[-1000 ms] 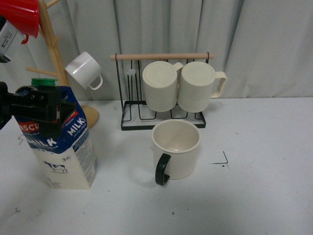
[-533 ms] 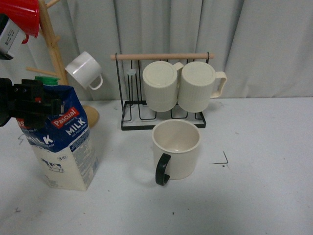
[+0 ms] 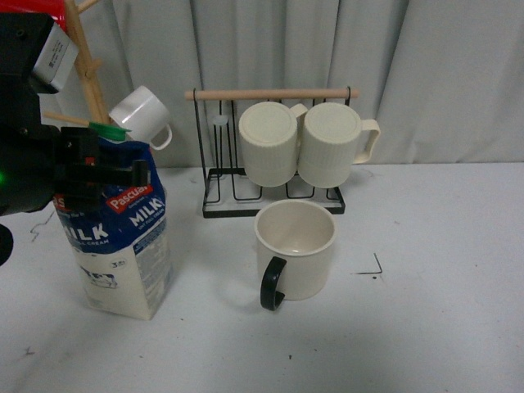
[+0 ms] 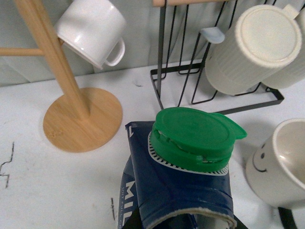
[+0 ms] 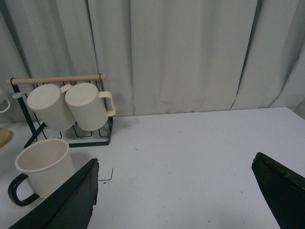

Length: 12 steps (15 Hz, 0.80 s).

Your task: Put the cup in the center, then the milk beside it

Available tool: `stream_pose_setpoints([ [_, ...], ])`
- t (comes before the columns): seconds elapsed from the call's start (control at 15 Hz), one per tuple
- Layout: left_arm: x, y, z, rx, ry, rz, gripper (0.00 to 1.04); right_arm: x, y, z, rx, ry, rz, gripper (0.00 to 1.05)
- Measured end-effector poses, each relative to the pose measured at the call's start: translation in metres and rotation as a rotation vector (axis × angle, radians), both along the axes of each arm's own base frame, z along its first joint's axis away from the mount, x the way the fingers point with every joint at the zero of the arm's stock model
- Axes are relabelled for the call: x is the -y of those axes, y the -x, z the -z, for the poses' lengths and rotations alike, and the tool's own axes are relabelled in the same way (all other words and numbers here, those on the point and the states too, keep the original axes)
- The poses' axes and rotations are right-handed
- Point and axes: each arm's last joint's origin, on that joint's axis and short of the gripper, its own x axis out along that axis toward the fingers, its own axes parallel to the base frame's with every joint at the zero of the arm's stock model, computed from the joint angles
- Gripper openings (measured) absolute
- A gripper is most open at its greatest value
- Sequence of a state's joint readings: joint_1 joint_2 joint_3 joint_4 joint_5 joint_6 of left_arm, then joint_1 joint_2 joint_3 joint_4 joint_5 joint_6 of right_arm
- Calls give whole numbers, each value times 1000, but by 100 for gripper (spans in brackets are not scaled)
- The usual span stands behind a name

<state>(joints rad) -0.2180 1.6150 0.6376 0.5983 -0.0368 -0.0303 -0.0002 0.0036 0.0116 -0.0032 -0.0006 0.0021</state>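
1. My left gripper [image 3: 102,170] is clamped on the folded top of the milk carton [image 3: 123,254], at the left of the bench [image 3: 442,311]. My left arm comes in from the left edge, and its dark body hides the carton's far-left shoulder.
2. The carton leans a little. I cannot tell whether its base rests flat on the bench.
3. In my left wrist view the carton's green cap [image 4: 193,133] sits closed right beneath the camera, with the blue top around it.
4. The cup [image 3: 296,246] stands upright to the right of the carton and apart from it, with its dark handle turned toward the near side. Its smiley face shows in the left wrist view.
5. The cup sits just left of a black corner mark [image 3: 373,265], inside the center patch [image 3: 350,242].
6. Behind the cup, a wire rack [image 3: 214,176] holds two ribbed mugs [image 3: 268,141].
7. Far left, a small white cup [image 3: 141,116] hangs on a wooden mug tree [image 3: 86,74].
8. My right gripper [image 5: 175,164] hangs above the bench with its fingers spread wide, holding nothing.
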Motion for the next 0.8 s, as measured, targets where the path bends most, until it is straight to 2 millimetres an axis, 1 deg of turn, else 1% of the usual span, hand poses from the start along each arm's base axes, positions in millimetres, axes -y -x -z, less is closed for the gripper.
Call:
stream_pose_setpoints([
  [0.2,21,-6,-5,49,64,-15,6,0,0,0,0,0,0,98],
  [0.33,38,-6,-1,62,66,-29,6,0,0,0,0,0,0,98],
  [0.47,49,-8,11,37,70,-38,6,0,0,0,0,0,0,98],
  [0.67,65,-13,10,56,109,-67,6,0,0,0,0,0,0,98],
  [0.73,73,-12,13,47,114,-62,6,0,0,0,0,0,0,98],
  [0.8,76,-13,12,51,117,-68,6,0,0,0,0,0,0,98],
])
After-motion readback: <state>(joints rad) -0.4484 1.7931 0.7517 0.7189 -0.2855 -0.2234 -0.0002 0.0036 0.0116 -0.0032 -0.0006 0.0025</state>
